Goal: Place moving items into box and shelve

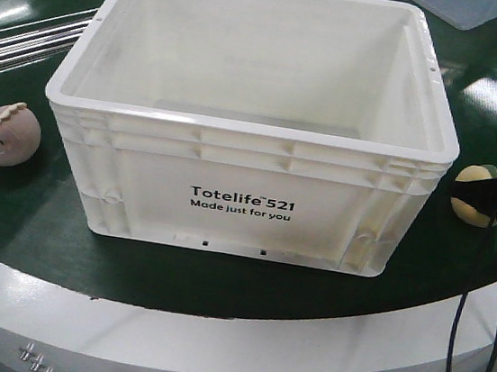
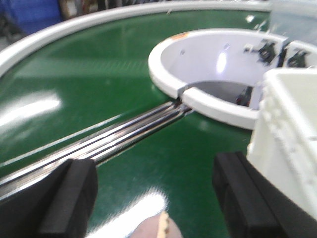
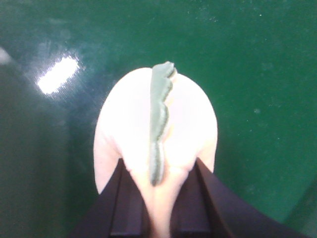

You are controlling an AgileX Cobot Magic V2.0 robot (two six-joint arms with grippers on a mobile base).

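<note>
Bright overhead light throws white glare patches on the glossy green desk (image 1: 18, 212), overexposes the yellow plush (image 3: 124, 129) in the right wrist view, and the left wrist view is soft with blur.

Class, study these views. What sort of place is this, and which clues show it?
Probably a robotics test cell: a round green conveyor table, metal rails, a white tote, and the right gripper pinching a yellow plush toy.
</note>
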